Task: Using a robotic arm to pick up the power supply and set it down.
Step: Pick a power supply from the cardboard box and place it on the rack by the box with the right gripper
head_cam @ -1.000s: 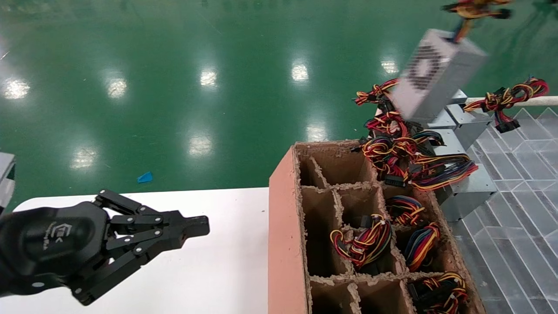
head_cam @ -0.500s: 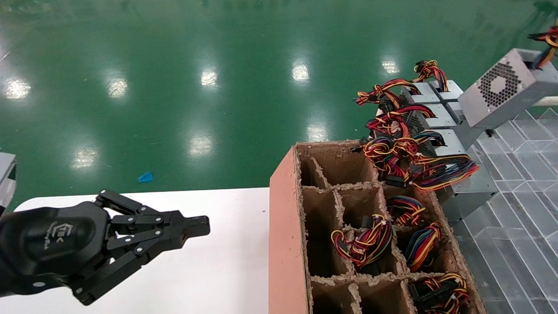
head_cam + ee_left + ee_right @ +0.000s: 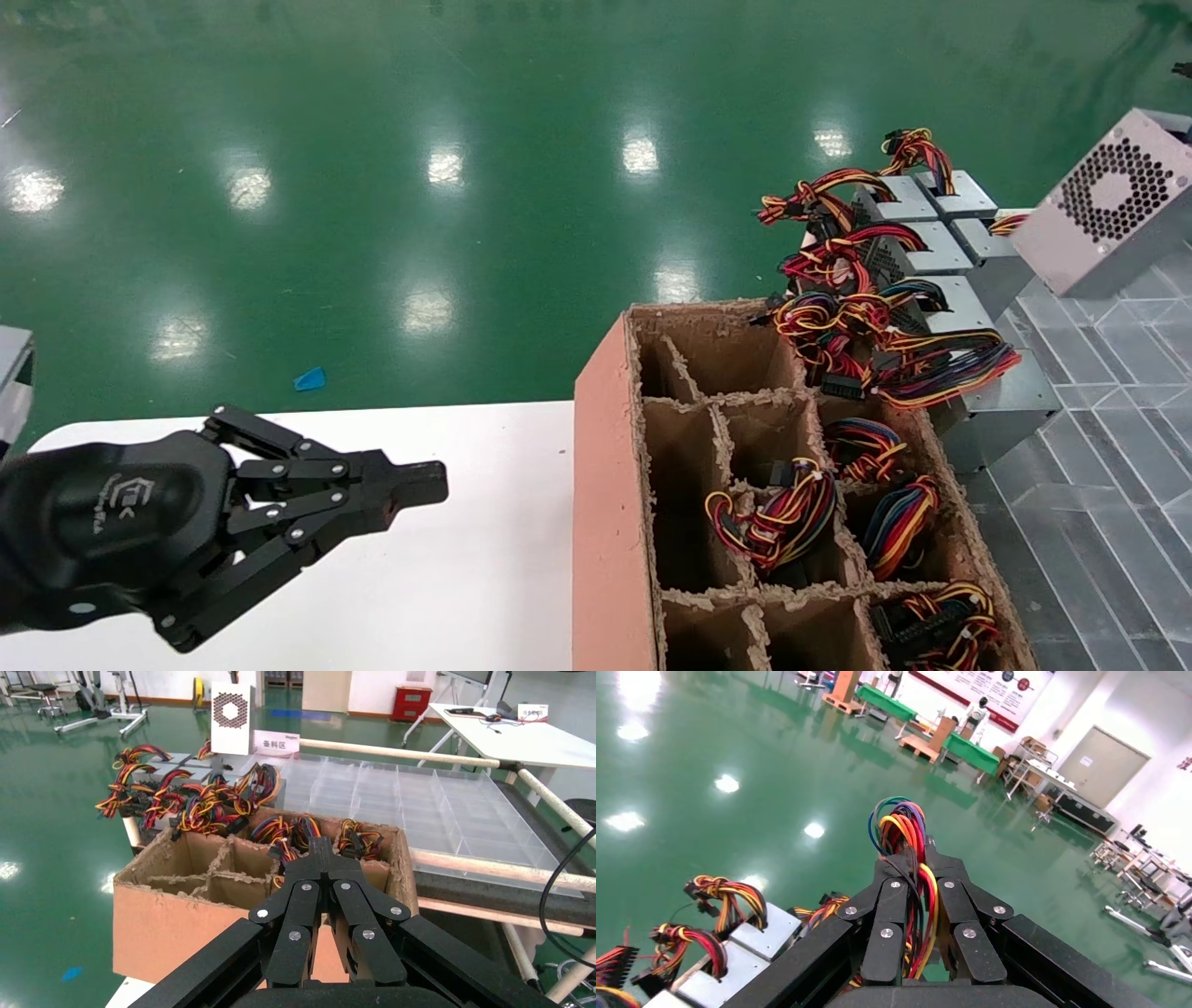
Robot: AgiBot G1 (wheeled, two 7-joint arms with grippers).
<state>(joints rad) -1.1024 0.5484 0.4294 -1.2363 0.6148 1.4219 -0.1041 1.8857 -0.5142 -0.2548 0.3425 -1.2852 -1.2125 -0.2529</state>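
R tool [image 3: 918,855] clamped on wire bundle [image 3: 905,822]

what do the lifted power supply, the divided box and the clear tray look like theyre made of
Power supply: looks like sheet metal, dull silver-grey, with a round patch of punched vent holes.
Box: seemingly corrugated cardboard, matte brown, with ragged, fibrous divider edges.
Tray: probably clear plastic or acrylic; see-through partitions catch glossy highlights.
The right tool grips the supply's wire bundle.

Black multi-link fingers [image 3: 410,486], silver screws, white logo
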